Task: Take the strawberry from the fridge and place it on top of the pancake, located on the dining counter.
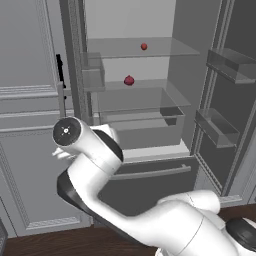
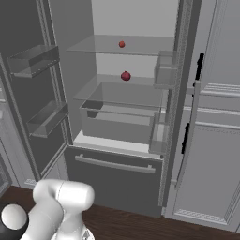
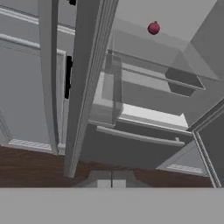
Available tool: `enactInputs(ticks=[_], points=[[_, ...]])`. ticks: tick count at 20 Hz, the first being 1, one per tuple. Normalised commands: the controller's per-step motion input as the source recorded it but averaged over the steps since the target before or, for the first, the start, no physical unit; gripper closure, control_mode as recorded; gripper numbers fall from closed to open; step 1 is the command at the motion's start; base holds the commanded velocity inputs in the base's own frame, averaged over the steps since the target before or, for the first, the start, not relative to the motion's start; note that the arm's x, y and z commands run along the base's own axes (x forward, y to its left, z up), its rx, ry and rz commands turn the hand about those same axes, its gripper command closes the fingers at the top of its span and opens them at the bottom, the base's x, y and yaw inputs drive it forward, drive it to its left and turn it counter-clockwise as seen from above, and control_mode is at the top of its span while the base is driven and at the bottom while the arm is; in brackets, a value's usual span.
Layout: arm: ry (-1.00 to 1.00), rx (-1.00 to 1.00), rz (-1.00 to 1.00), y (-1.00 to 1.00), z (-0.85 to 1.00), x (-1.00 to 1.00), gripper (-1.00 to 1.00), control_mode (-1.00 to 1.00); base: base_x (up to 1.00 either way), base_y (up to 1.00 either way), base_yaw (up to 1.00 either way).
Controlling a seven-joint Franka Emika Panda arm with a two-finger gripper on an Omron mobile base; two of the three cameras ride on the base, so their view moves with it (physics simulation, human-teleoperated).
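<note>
1. Left base view, starting at the left: light grey panelled cabinets [image 1: 25, 100] stand beside the fridge [image 1: 150, 170], whose two doors hang wide open. The white arm is folded low in front of it, well short of the shelves.

2. Moving right into the fridge, the strawberry [image 1: 144, 46] sits on the upper glass shelf [image 1: 165, 47], small and bright red. One shelf below and a little to its left lies the darker crimson fruit [image 1: 129, 80], which is not the target.

3. Right base view shows the same pair from the other side: the strawberry [image 2: 122, 44] above, the crimson fruit [image 2: 125, 76] on the shelf over the clear drawer [image 2: 117, 123].

4. Hand view looks past the edge of the left door [image 3: 87, 87] toward the interior; the end effector [image 3: 111, 183] shows its two tips pressed together at the bottom, holding nothing.

5. By my reckoning this is the reaching step, with the berry not yet picked.

6. Next the arm would need to rise, clear the door edge, spread its tips and come level with the upper shelf, aiming at the smaller berry rather than the fruit beneath.
</note>
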Motion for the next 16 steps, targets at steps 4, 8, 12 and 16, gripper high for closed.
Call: enactInputs(ticks=[4,8,12,16], points=[[0.16,-0.09,0.0,-1.0,0.12,0.02,1.0,-1.0,0.0,0.0,0.0],[0.45,0.0,0.0,-0.92,0.43,0.08,1.0,-1.0,0.0,0.0,0.0],[0.12,0.01,0.0,-0.99,0.04,0.0,1.0,-1.0,0.0,0.0,0.0],[-0.12,0.06,0.0,-0.89,0.03,-0.09,1.0,-1.0,0.0,0.0,0.0]])
